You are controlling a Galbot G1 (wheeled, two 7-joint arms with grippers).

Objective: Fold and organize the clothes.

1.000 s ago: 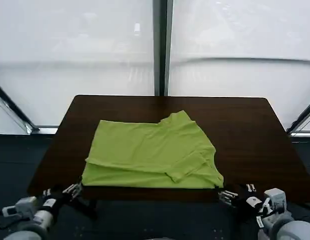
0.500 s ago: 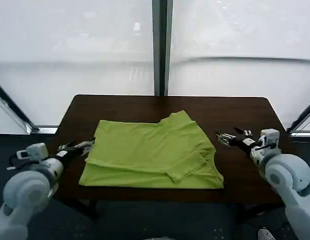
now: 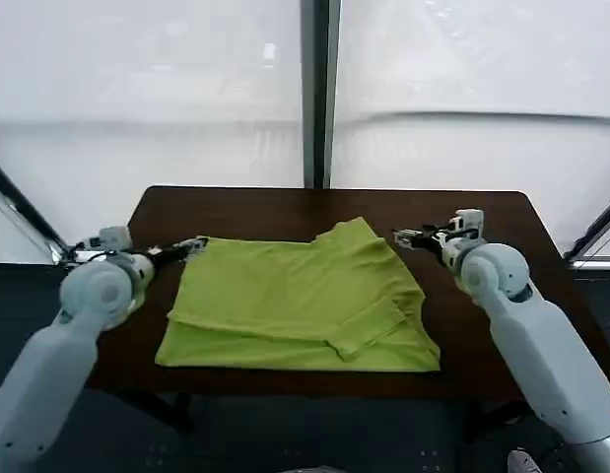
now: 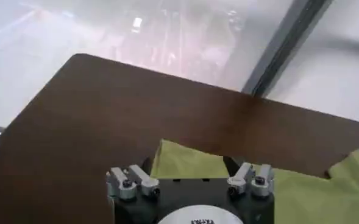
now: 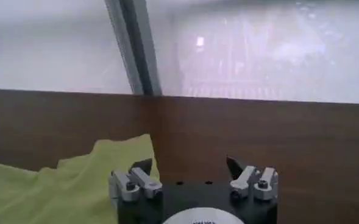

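Note:
The clothes are one lime-green T-shirt (image 3: 305, 301), lying partly folded on the dark brown table (image 3: 482, 227), with a sleeve flap turned over near its front right. My left gripper (image 3: 191, 243) hovers at the shirt's far left corner, open. In the left wrist view that corner (image 4: 185, 165) lies just beyond the spread left gripper (image 4: 189, 165). My right gripper (image 3: 403, 236) is at the shirt's far right corner, also open. In the right wrist view the shirt (image 5: 75, 182) reaches one side of the right gripper (image 5: 188, 164), with bare table between its fingers.
The table's far edge (image 3: 324, 189) lies just behind the shirt, with frosted window panels and a dark post (image 3: 317, 94) beyond. Bare tabletop flanks the shirt on both sides.
Both arms have swung from below the table's near edge, up along the shirt's sides, to its two far corners. The shirt has not moved.

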